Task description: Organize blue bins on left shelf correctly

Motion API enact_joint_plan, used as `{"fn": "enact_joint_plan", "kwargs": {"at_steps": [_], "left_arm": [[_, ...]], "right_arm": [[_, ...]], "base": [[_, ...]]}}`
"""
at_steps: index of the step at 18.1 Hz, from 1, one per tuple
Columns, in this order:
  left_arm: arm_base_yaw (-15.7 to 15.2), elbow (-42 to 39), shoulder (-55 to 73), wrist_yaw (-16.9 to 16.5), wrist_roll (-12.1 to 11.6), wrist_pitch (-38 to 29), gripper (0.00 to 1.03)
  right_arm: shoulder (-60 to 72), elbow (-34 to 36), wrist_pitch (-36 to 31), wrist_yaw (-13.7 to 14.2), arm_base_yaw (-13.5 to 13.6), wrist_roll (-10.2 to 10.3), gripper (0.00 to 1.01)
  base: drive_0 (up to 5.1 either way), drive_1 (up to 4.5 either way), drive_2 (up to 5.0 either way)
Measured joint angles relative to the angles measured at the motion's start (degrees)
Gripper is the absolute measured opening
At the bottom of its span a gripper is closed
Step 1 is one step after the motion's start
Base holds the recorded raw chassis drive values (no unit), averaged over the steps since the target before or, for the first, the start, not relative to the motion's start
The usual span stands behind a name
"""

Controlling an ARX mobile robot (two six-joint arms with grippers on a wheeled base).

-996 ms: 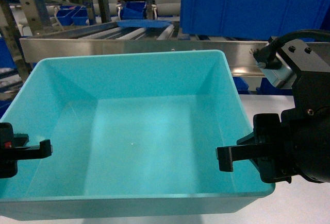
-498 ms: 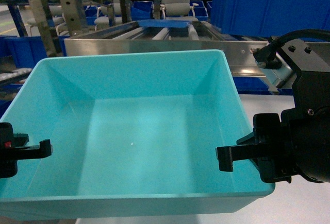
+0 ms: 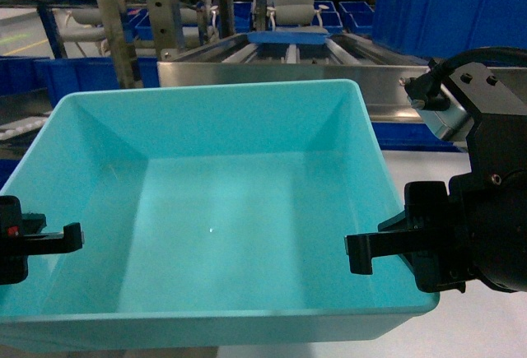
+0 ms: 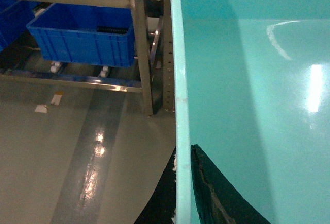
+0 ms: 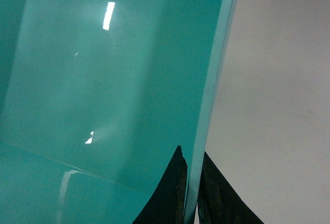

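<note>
Clamped on opposite side walls of the turquoise tub (image 3: pixel 222 210): left gripper (image 3: pixel 49 239) on the left rim, right gripper (image 3: pixel 375 251) on the right rim. From the left wrist, one dark finger (image 4: pixel 211 193) pressed against the inner face of the wall, another just outside, rim pinched between. From the right wrist, same picture: dark fingers (image 5: pixel 172 193) either side of the thin wall edge, touching it. Held between both arms, low in the head view, open side up, nothing inside but a small glint on the floor of it. Beyond the far rim, close behind, the front steel rail of the roller rack (image 3: pixel 272 72), with angled roller lanes running back from it. Up at right on that rack, a dark blue ribbed bin (image 3: pixel 449 8). Farther back, more blue bins (image 3: pixel 82 74) on racks and a grey office chair (image 3: pixel 294 0). Below the left rim, seen from the wrist, grey floor (image 4: pixel 67 147) and another blue crate (image 4: pixel 82 38) on a low steel frame.
</note>
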State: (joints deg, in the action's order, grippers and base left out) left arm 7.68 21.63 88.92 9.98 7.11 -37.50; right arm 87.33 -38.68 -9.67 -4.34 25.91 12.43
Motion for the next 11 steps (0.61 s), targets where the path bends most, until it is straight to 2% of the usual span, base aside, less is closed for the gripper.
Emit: {"fn": "enact_joint_plan", "kwargs": {"at_steps": [9, 11], "left_arm": [[0.0, 0.0, 0.0, 0.0, 0.0, 0.0, 0.05], [0.0, 0.0, 0.0, 0.0, 0.0, 0.0, 0.05]], "right_arm": [[0.0, 0.0, 0.0, 0.0, 0.0, 0.0, 0.03], [0.0, 0.0, 0.0, 0.0, 0.0, 0.0, 0.03]], "base": [[0.0, 0.00, 0.0], [-4.9, 2.42, 2.4]]}}
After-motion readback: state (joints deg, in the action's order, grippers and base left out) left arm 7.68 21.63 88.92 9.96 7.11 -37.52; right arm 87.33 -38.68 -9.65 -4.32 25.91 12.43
